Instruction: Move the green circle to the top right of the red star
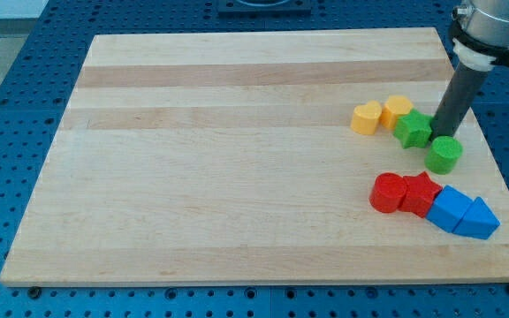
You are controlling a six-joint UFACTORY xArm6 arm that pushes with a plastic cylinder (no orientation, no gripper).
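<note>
The table (237, 159) is a pale wooden board filling most of the view, set on a blue perforated surface (7, 106). All the blocks sit on its right-hand part.

The arm (493, 22) comes in at the view's top right corner, cut off by the frame, so only its grey and white lower section shows. From it a straight dark rod (459, 95) slants down to the table. There is no claw here, so nothing opens, closes or holds anything. My tip (440, 134) rests just at the upper edge of the green circle (444, 154), between it and the green star (413, 129) to the left. Whether the tip touches either one is hard to tell, since the rod's end merges with their edges.

The green circle lies up and to the right of the red star (421, 193), with a small gap between them.

Along the view's bottom right, a red cylinder (387, 193), the red star, a blue cube (450, 208) and a blue triangle (479, 220) are packed in a touching row slanting downward to the right. The red star is partly hidden by its neighbours.

Above, a yellow heart-like block (367, 117) and a second yellow block (398, 109) stand side by side, the latter touching the green star; its shape is unclear.
</note>
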